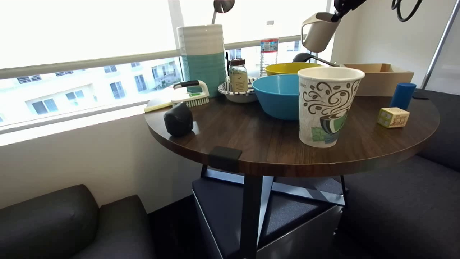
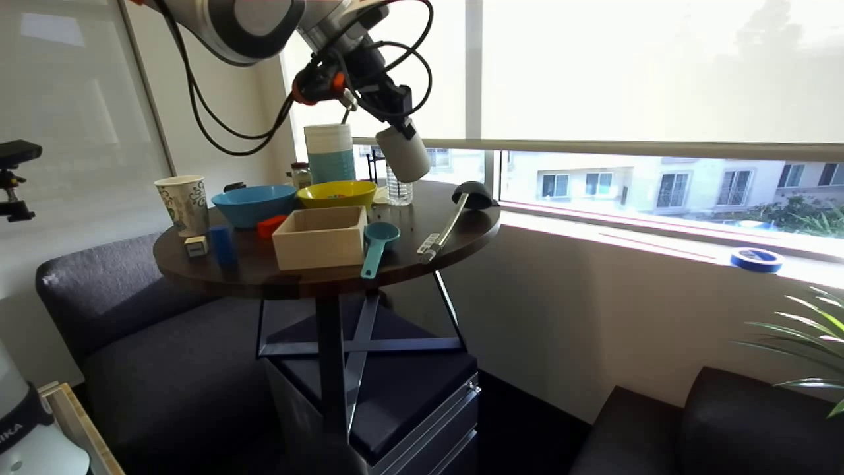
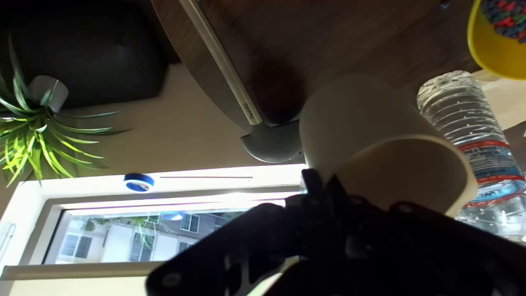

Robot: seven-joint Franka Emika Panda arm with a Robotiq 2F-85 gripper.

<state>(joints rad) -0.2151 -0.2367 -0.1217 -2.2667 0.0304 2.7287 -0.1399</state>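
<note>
My gripper point(image 3: 324, 181) is shut on the wall at the rim of a beige pitcher point(image 3: 353, 119), with one fingertip inside and one outside. The pitcher is tilted and held above the table, as both exterior views show point(image 1: 321, 36) point(image 2: 405, 158). Its handle is on the side away from the gripper in an exterior view. The inside that shows in the wrist view looks plain; its bottom is hidden. A clear water bottle point(image 3: 485, 144) stands close beside the pitcher. A yellow bowl point(image 3: 493, 57) with small coloured pieces is near it. A dark ladle point(image 3: 273, 142) lies on the table's edge.
The round table point(image 2: 330, 280) also holds a blue bowl point(image 2: 256, 206), a paper cup point(image 2: 183, 204), a wooden box point(image 2: 320, 239), a teal scoop point(image 2: 380, 237), a blue cylinder point(image 2: 222, 244), a tall canister point(image 1: 203, 59), a jar point(image 1: 238, 77) and a brush point(image 1: 190, 94). A window is behind.
</note>
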